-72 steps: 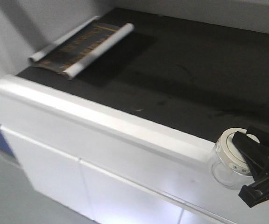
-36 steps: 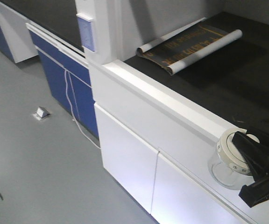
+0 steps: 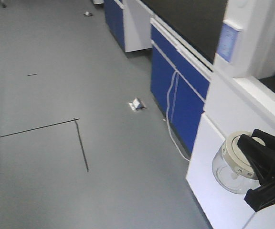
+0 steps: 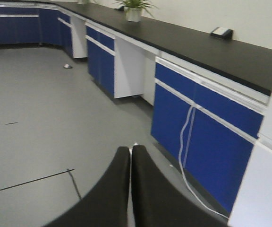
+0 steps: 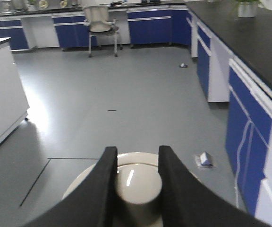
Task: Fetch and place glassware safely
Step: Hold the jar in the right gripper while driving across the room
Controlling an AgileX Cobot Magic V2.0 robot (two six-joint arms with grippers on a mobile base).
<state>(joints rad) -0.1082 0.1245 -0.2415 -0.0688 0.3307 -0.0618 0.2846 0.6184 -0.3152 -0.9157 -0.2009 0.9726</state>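
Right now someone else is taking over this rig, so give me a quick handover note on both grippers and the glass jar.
Left gripper: shut, empty.
Right gripper: shut on the knob of the cream lid; the glass jar hangs beneath.
Where: the jar is in the air, on no surface, beside the white cabinet and over the grey floor.
Done: jar fetched and held.
Left: set it down on a surface, then release. The grip seems to be on the lid knob only, so move gently.
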